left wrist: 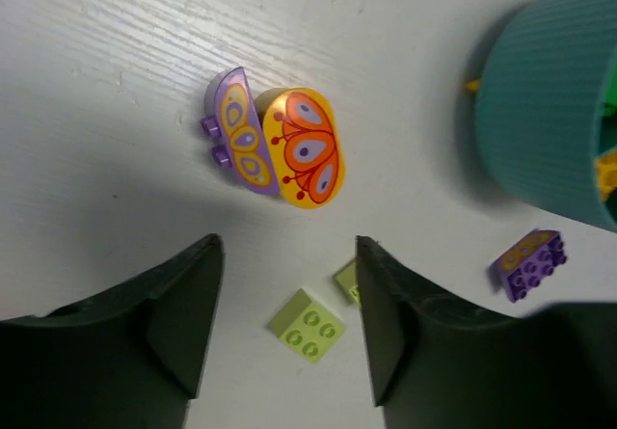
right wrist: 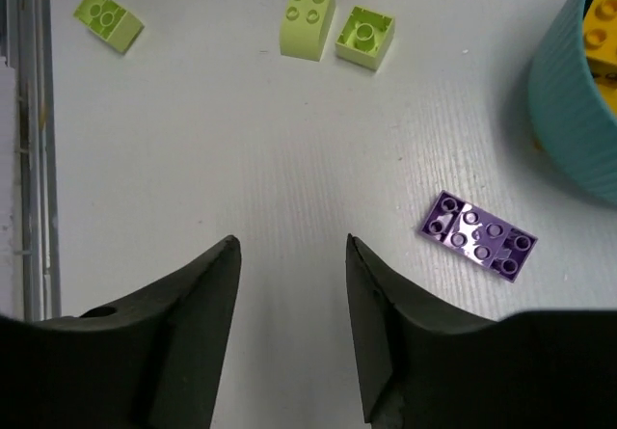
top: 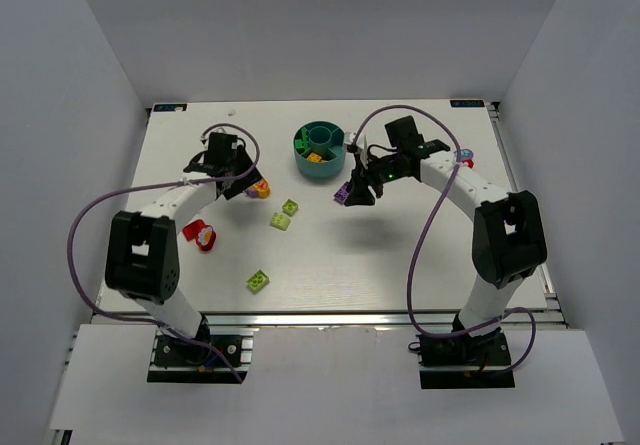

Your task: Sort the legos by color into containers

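- Purple brick (right wrist: 479,235) noted flat on counter (right wrist: 241,159) beside teal bowl (right wrist: 569,130), offset from right pincer (right wrist: 291,289) (parted, empty) — likely to be missed on a straight descent.
- Purple wing piece (left wrist: 241,140) and orange wing piece (left wrist: 307,147) seen touching ahead of left pincer (left wrist: 284,328) (parted, empty) — both may be clamped together.

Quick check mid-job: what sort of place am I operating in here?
Most likely a lab test cell rather than a home or a factory. A white table is boxed in by plain white panels, with an aluminium rail along its near edge. The only props are lego bricks and a teal bowl.
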